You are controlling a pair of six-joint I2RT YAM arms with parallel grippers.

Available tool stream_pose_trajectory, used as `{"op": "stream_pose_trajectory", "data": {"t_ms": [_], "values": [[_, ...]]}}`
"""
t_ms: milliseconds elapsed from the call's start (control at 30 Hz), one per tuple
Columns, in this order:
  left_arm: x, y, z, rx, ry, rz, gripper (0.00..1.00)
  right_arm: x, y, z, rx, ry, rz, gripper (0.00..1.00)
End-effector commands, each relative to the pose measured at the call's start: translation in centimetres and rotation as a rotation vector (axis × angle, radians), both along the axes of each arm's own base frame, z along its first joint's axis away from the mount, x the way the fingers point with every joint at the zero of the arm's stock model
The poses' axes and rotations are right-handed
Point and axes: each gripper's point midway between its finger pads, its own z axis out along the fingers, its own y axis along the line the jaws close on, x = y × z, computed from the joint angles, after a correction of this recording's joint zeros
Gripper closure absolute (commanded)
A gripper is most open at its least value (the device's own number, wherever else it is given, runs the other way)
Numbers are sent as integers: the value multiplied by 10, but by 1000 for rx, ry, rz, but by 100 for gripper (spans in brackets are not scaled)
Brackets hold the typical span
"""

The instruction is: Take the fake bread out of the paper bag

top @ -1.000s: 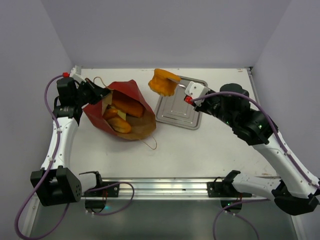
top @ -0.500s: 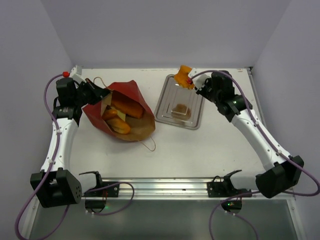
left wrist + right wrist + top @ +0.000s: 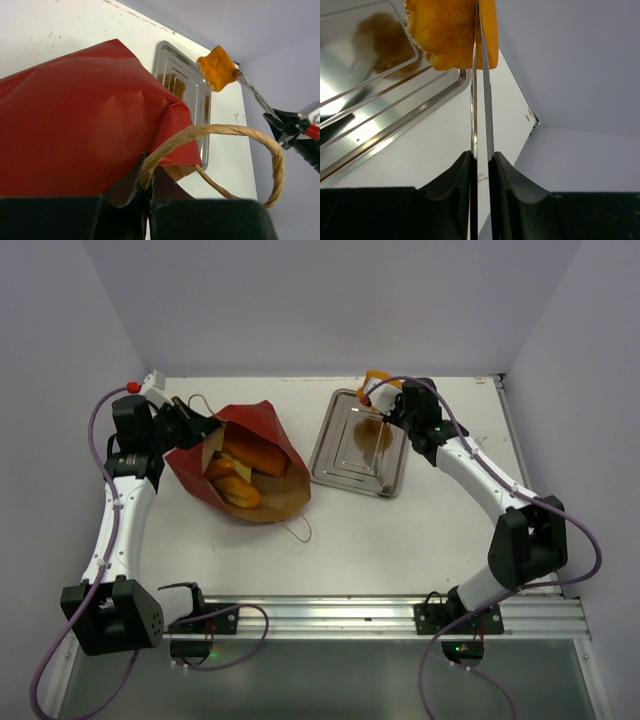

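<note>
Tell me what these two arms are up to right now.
They are emptying a bag of toy bread. The left gripper has its jaws shut on the rim of the red paper bag, which lies on its side with its mouth held open. The right gripper has its jaws clamped on metal tongs holding an orange bread piece over the far end of the metal tray, not yet released. More loaves lie inside the bag.

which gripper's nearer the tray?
Right. The right gripper, holding tongs with a bread piece, hangs over the tray's far edge; left gripper clamps the paper bag's rim, left of the tray.
</note>
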Motion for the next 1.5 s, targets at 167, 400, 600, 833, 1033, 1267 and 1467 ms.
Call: {"op": "stream_pose_trajectory", "data": {"t_ms": [167, 400, 600, 833, 1033, 1267, 1467], "values": [[-6, -2, 4, 13, -40, -30, 100, 17, -23, 8, -64, -106, -43, 100], [-6, -2, 1, 14, -36, -27, 100, 4, -26, -20, -101, -64, -12, 100], [-7, -1, -2, 19, -26, -25, 100, -7, -26, -43, -101, -8, 7, 100], [-7, -1, -3, 17, -23, -24, 100, -19, -23, -42, -50, 17, 11, 84], [-7, -1, -2, 19, -22, -25, 100, -19, -18, -28, 13, 6, 3, 72], [-7, -1, 0, 21, -24, -24, 100, -22, -14, -24, 51, 14, 4, 64], [-7, -1, -1, 22, -21, -25, 100, -24, -12, -20, 78, 15, 5, 60]]}}
